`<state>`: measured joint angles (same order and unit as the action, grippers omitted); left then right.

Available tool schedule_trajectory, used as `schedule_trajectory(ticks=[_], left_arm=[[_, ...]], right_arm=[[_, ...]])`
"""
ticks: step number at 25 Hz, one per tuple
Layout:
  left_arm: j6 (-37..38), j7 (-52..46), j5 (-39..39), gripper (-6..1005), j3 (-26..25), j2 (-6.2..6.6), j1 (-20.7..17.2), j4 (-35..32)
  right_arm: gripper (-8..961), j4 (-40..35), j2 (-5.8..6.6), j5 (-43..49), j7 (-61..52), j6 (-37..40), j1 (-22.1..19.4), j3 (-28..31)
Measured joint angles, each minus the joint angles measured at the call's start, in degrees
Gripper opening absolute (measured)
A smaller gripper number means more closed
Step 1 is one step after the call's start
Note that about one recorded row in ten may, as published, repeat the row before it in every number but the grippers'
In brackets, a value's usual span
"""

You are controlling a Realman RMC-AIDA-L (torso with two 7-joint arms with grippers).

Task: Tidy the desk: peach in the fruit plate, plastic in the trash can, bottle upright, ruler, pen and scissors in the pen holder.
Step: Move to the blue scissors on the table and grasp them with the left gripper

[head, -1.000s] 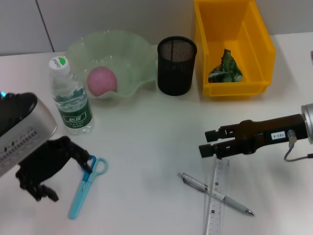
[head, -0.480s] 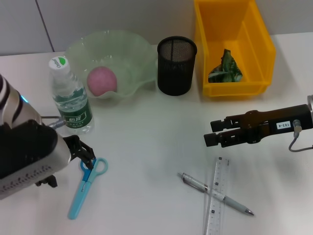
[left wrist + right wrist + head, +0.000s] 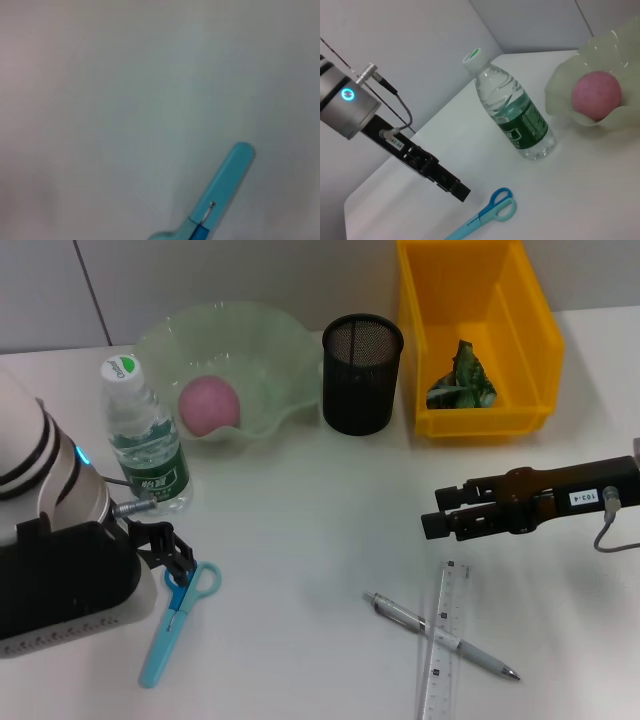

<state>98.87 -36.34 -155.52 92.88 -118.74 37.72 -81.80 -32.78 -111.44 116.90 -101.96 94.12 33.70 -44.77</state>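
Left gripper (image 3: 172, 558) now lowered beside scissors (image 3: 176, 613) loop handles, fingers' spread untellable; scissors next, likely. Right gripper (image 3: 440, 515) pulled back above ruler (image 3: 444, 640), wide open, empty. Pen (image 3: 440, 636) crossing ruler, untouched.

Head view: ruler (image 3: 441, 652) is running off the bottom edge, markings too fine to read. Left wrist view: scissors (image 3: 219, 195) are showing only the blade cover (handles cut off below). Left gripper (image 3: 172, 558) is sitting partly behind its own arm housing. Yellow trash can (image 3: 480, 332) is getting clipped at the top.
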Motion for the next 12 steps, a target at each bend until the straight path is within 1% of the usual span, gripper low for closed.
schedule_trajectory(ticks=[3,12], left_arm=[[-0.4,1.2,-0.5,750,0.6,-0.06,1.0,2.3],[-2.0,5.6,0.8,740,0.9,-0.27,1.2,4.6]], right_arm=[[816,0.0,0.00,0.0,0.0,-0.4,0.2,0.0],[816,0.1,0.00,0.0,-0.2,-0.6,0.2,0.0]])
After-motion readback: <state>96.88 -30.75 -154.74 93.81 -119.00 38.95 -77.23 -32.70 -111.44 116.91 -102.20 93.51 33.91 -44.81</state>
